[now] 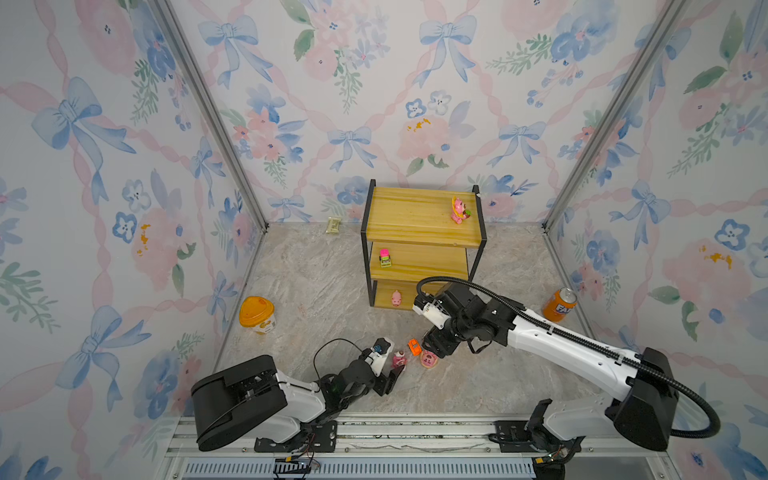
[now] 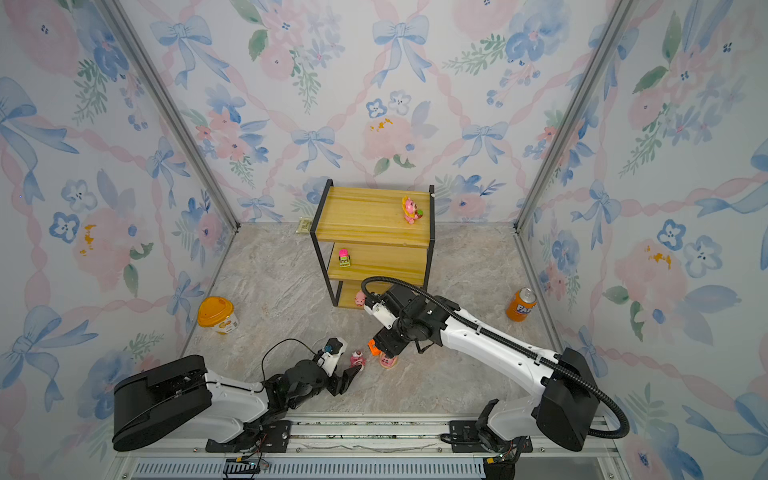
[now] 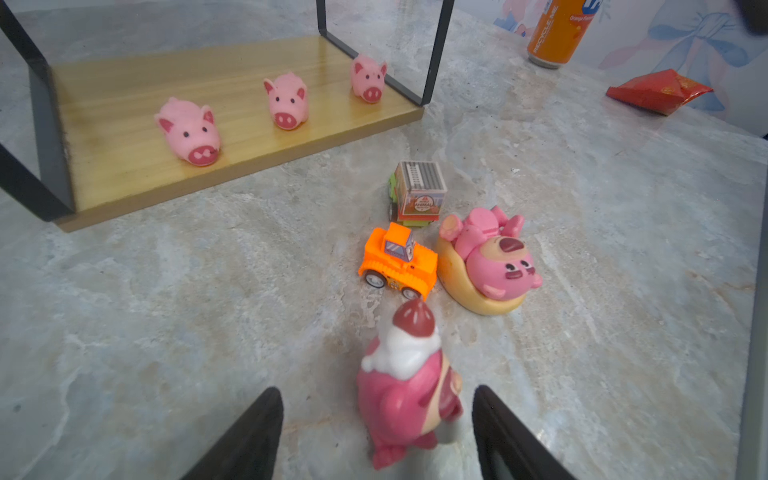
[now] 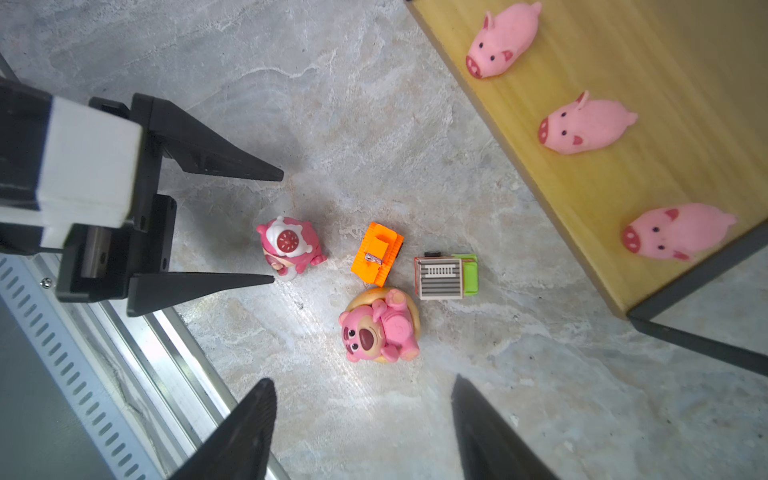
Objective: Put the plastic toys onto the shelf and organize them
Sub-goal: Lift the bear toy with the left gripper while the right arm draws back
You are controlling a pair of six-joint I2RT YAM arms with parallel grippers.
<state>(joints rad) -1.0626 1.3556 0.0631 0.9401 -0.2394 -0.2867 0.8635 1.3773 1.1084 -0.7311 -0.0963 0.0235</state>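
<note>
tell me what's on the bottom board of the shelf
Three pink pigs stand in a row on the bottom board, snouts toward its front edge; nothing else shows there. In a top view only one pig shows: the upper boards and the right arm hide the rest.

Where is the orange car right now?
In both top views the orange car sits on the tabletop near front centre, in front of the shelf; the right wrist view shows it between the standing pink figurine and the grey-green truck.
</note>
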